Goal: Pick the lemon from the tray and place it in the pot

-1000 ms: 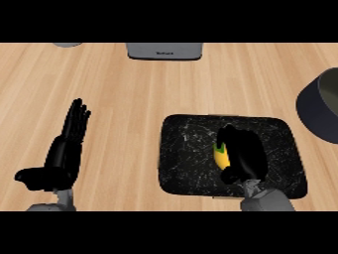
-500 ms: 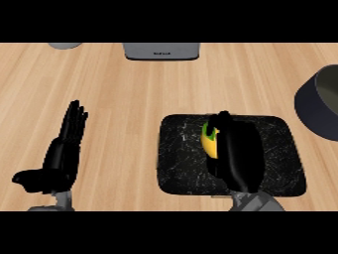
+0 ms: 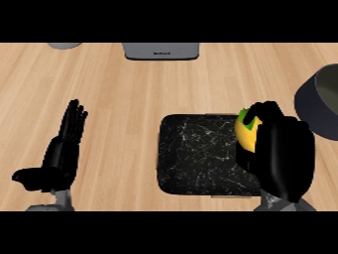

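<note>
Lemon [image 3: 245, 133] now rightward; long axis vertical

You're looking at a kitchen. The pale wooden counter [image 3: 164, 89] fills the view, and a dark grey cooking pot [image 3: 331, 106] sits at three o'clock. A black marbled tray [image 3: 197, 154] lies near the centre, with a grey appliance [image 3: 161, 50] at twelve o'clock and a grey rounded object [image 3: 65, 45] at eleven.

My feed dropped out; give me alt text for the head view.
The right hand grips the lemon over the black tray's right edge, near the grey pot. The left hand rests open at left.
</note>
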`<state>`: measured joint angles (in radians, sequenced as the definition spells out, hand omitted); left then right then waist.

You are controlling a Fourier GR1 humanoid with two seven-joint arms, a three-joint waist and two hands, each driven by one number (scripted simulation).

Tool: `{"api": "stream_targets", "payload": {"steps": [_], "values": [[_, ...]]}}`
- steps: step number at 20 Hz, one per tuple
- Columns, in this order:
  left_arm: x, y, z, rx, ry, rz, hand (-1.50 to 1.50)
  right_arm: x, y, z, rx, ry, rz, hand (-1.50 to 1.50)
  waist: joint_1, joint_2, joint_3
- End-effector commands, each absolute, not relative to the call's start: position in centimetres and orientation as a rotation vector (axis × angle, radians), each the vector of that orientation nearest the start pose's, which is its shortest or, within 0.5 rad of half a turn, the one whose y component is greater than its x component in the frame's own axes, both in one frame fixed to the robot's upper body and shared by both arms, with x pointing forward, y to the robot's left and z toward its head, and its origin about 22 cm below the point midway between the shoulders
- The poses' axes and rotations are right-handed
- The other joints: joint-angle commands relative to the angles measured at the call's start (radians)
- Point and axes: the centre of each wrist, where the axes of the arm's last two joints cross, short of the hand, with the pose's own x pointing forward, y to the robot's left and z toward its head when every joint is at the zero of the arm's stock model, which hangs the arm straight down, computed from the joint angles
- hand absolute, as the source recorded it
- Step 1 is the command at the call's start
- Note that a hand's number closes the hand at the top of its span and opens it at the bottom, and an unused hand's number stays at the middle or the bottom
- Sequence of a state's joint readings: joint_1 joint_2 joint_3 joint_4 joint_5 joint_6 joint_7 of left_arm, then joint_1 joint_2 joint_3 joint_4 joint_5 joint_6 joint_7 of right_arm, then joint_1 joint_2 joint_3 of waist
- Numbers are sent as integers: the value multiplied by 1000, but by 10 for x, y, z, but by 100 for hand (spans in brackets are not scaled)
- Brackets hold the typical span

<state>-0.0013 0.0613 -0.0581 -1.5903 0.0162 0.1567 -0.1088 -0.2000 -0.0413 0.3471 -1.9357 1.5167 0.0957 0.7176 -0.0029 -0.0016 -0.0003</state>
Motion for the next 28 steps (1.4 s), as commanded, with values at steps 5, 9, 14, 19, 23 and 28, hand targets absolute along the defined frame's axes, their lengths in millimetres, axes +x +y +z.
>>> {"api": "stream_targets", "payload": {"steps": [5, 9, 14, 19, 23, 28], "values": [[236, 221, 1, 97, -1717, 36, 0, 250, -200, 145, -1536, -1256, 559, 150, 4, 1, 0], [229, 226, 2, 117, -1712, 27, 0, 247, -273, 153, -1548, -1247, 511, 150, 2, 1, 1], [246, 221, 24, 107, -1692, 33, 0, 264, -302, 126, -1551, -1177, 502, 150, 4, 2, 1], [243, 217, 2, 86, -1694, 37, 0, 260, -367, 113, -1517, -1160, 508, 150, 1, 2, 1], [251, 241, 17, 118, -1713, 51, 0, 272, -400, 93, -1430, -1114, 543, 150, 6, 4, 1], [234, 214, -5, 93, -1697, 32, 0, 284, -431, 70, -1358, -1016, 584, 150, 9, 4, 1]]}}
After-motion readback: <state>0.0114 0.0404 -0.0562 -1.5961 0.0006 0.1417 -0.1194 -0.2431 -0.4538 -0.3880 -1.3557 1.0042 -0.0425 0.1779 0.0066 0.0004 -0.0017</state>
